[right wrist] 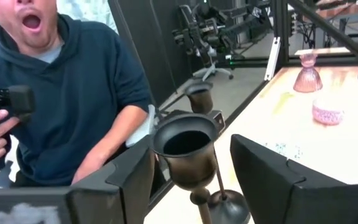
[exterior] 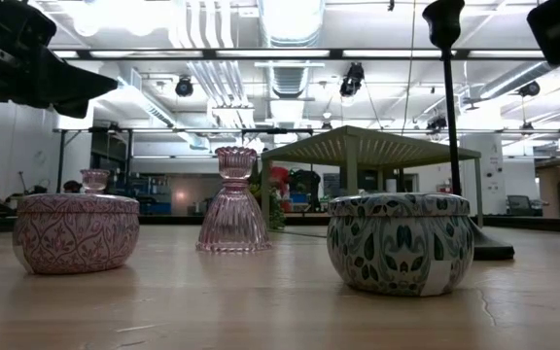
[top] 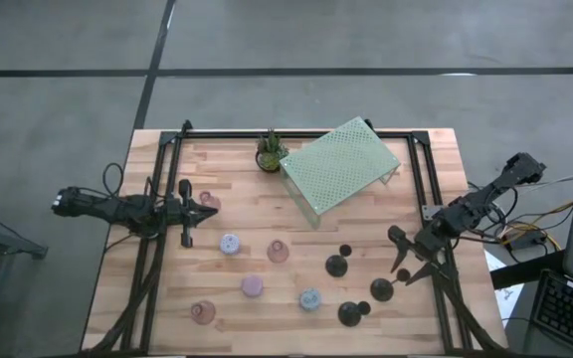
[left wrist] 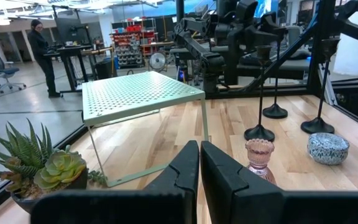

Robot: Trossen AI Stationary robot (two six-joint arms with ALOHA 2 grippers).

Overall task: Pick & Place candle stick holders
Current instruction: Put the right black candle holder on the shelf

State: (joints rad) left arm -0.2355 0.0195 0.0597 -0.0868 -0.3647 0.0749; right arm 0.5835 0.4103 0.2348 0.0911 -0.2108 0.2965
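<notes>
The main risk sits toward the near right corner of the tabletop (top: pixel 267 209). There the right gripper (right wrist: pixel 191 168) has its fingers spread wide on either side of the cup of a black candlestick holder (right wrist: pixel 185 146), and has not yet closed. This holder is a tall thin stem on a small round base, so a squeeze that lands off-centre, or a sideways lift, would probably tip it. Two more black holders (top: pixel 351 313) stand close by and could be knocked over with it. A person in a dark hoodie (right wrist: pixel 73 93) is just beyond the table's near edge, within reach of a swinging arm.

The cup looks like dark metal, smooth and rounded, so it may slip between hard fingers.

Toward the near edge are a pink patterned tin (exterior: pixel 76 231) and a blue patterned tin (exterior: pixel 400 243), both squat, lidded and stable. A lilac tin (top: pixel 230 243) lies farther in. The pink glass holders (exterior: pixel 233 204) are ribbed, flared at the foot and brittle.

Toward the left edge, the left gripper (left wrist: pixel 199 168) has its fingers pressed nearly together and holds nothing. One glass holder (left wrist: pixel 260 155) stands just beside it, where a careless sweep could topple it.

At the far edge stand a potted succulent (top: pixel 270 154) and a pale green perforated platform (top: pixel 341 164) on thin legs.
</notes>
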